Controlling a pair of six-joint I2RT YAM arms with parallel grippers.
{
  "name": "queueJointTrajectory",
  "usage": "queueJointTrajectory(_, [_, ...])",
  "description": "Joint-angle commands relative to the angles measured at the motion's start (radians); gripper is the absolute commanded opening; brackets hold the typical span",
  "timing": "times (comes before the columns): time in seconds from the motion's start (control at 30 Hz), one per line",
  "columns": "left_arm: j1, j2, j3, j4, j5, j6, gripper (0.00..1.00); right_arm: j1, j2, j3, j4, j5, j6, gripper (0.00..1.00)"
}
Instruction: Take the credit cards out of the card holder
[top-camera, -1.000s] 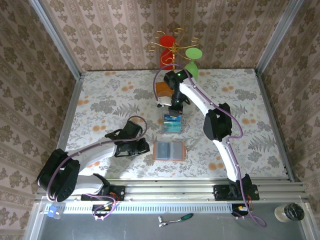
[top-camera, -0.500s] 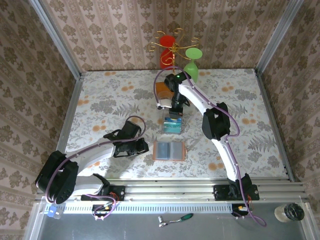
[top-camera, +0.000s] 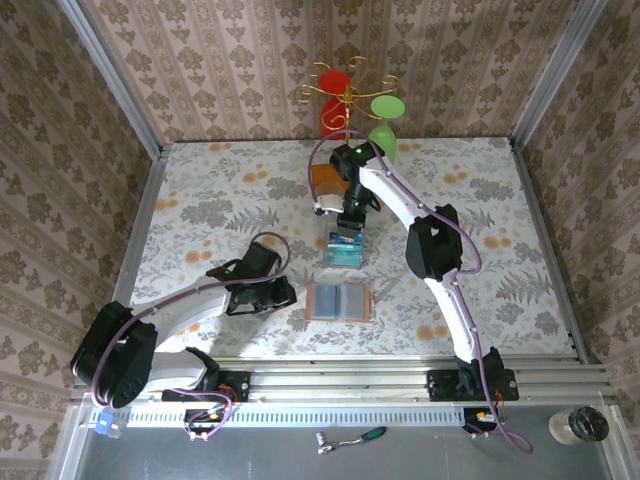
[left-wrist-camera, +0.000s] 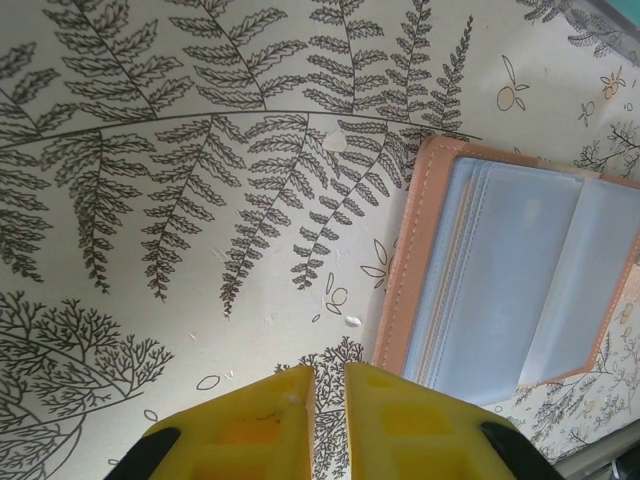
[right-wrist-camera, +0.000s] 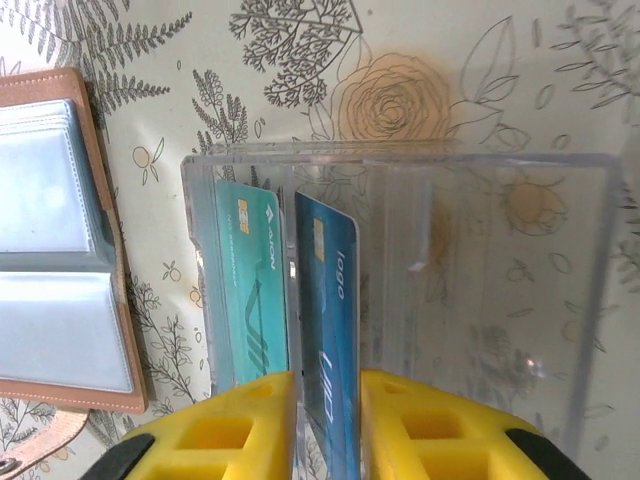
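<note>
The card holder (top-camera: 338, 300) lies open and flat, brown outside with grey-blue pockets (left-wrist-camera: 520, 280), near the table's front middle. Beyond it a clear tray (top-camera: 344, 252) holds two credit cards on edge: a teal card (right-wrist-camera: 250, 290) and a blue card (right-wrist-camera: 335, 320) in neighbouring slots. My right gripper (top-camera: 347, 228) hangs over the tray. Its yellow fingers stand slightly apart (right-wrist-camera: 328, 378), open, one on each side of the blue card. The card holder (right-wrist-camera: 50, 250) shows at the left of the right wrist view. My left gripper (top-camera: 288, 295) rests low just left of the card holder, its fingers (left-wrist-camera: 330, 370) almost together and holding nothing.
A gold rack with a red glass (top-camera: 333, 85) and a green glass (top-camera: 386, 125) stands at the back on an orange-brown base (top-camera: 324, 178). Metal frame posts and patterned walls close in the table. Open tablecloth lies at far left and right.
The right fingers, shut on the blue card before, have parted a little around it over the tray. Both arms have barely shifted.
</note>
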Motion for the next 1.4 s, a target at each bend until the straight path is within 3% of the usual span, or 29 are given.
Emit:
queueJointTrajectory(0.0, [0.006, 0.002, 0.01, -0.021, 0.013, 0.02, 0.16, -0.008, -0.128, -0.033, 0.022, -0.017, 0.043, 0.24])
queueJointTrajectory(0.33, [0.007, 0.04, 0.035, 0.0, 0.041, 0.041, 0.16, 0.008, -0.426, -0.441, 0.334, -0.029, 0.261, 0.24])
queueJointTrajectory(0.73, [-0.025, 0.103, 0.066, 0.056, 0.061, 0.039, 0.12, 0.1, -0.751, -1.009, 0.759, -0.042, 0.822, 0.23])
queueJointTrajectory(1.07, [-0.076, 0.188, 0.096, 0.113, 0.07, 0.026, 0.1, 0.151, -0.867, -1.261, 0.95, -0.003, 1.304, 0.22])
queueJointTrajectory(1.37, [-0.102, 0.246, 0.15, 0.03, 0.015, 0.062, 0.08, 0.205, -0.921, -1.391, 1.051, 0.018, 1.524, 0.22])
